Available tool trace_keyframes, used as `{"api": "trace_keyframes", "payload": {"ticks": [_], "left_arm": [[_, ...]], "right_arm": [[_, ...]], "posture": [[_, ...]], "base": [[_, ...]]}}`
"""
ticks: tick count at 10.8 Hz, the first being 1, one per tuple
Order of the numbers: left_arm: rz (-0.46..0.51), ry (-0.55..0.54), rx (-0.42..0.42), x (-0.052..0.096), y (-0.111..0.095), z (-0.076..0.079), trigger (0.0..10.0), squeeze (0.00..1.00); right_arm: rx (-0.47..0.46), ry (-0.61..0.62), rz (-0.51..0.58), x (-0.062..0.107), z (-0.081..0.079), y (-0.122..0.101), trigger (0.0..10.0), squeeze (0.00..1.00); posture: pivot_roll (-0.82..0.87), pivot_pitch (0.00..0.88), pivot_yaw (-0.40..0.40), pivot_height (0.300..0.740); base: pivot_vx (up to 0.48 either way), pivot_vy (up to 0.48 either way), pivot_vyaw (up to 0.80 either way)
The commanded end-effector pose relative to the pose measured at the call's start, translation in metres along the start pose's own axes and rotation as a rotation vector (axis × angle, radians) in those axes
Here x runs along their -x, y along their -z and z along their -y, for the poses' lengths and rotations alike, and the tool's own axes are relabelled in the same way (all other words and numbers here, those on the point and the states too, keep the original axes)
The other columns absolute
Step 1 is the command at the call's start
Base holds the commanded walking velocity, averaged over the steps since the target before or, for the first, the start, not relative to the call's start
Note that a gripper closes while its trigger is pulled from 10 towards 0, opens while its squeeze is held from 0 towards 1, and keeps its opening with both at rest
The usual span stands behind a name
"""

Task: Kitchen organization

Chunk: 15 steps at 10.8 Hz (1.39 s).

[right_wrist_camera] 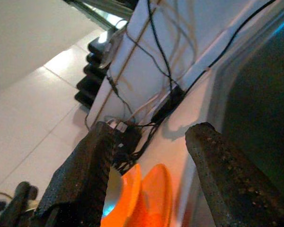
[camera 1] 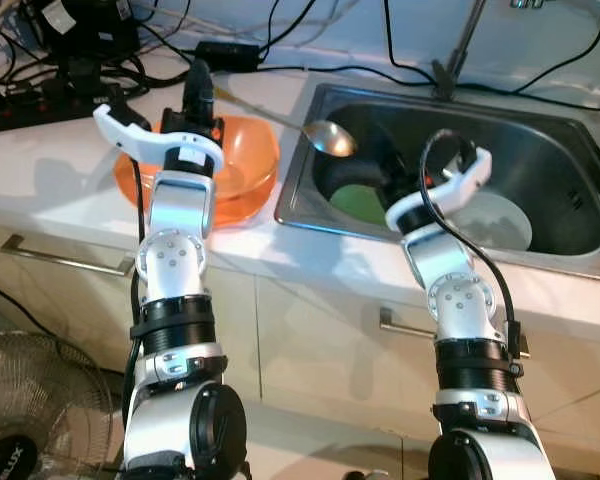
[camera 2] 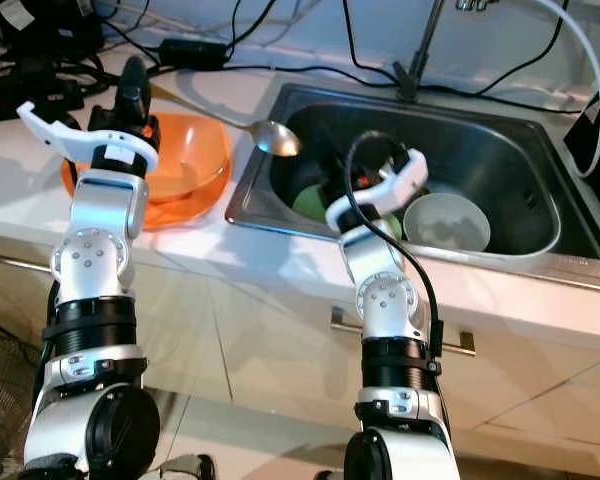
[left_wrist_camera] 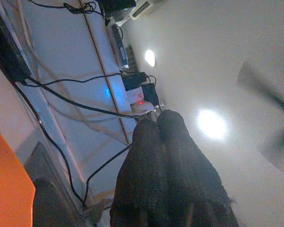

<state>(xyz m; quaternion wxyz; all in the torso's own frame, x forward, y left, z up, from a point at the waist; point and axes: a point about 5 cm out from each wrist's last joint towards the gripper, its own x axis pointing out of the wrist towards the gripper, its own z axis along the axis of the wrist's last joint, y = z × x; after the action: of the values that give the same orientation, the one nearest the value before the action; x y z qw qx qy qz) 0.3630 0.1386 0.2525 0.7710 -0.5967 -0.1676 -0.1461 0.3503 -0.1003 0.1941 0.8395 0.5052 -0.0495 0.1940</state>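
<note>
a pale kitchen counter (camera 1: 50,170) runs above cream cabinet doors with metal bar handles (camera 1: 65,260). black cables (camera 1: 90,70) and power adapters crowd the counter's back edge against a light wall. a floor fan (camera 1: 40,400) stands at the lower left corner.
</note>
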Motion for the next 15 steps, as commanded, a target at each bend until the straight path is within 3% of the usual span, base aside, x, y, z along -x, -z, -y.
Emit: {"api": "trace_keyframes", "payload": {"ticks": [1,6,15], "left_arm": [[-0.045,-0.015,0.097,0.006,0.029,0.001,10.0,0.00],[-0.078,-0.002,0.202,0.004,0.043,0.005,10.0,0.00],[-0.123,-0.013,0.280,0.002,0.061,0.004,10.0,0.00]], "right_arm": [[-0.086,-0.072,-0.021,-0.005,-0.020,0.017,10.0,0.00],[-0.157,-0.101,-0.060,-0.002,-0.023,0.022,10.0,0.00],[-0.233,-0.169,-0.076,0.000,-0.034,0.025,10.0,0.00]], "posture": [[0.07,0.064,-0.033,0.740],[0.07,0.070,-0.035,0.740],[0.07,0.074,-0.032,0.740]], "base": [[0.000,0.000,0.00],[0.000,0.000,0.00],[0.000,0.000,0.00]]}}
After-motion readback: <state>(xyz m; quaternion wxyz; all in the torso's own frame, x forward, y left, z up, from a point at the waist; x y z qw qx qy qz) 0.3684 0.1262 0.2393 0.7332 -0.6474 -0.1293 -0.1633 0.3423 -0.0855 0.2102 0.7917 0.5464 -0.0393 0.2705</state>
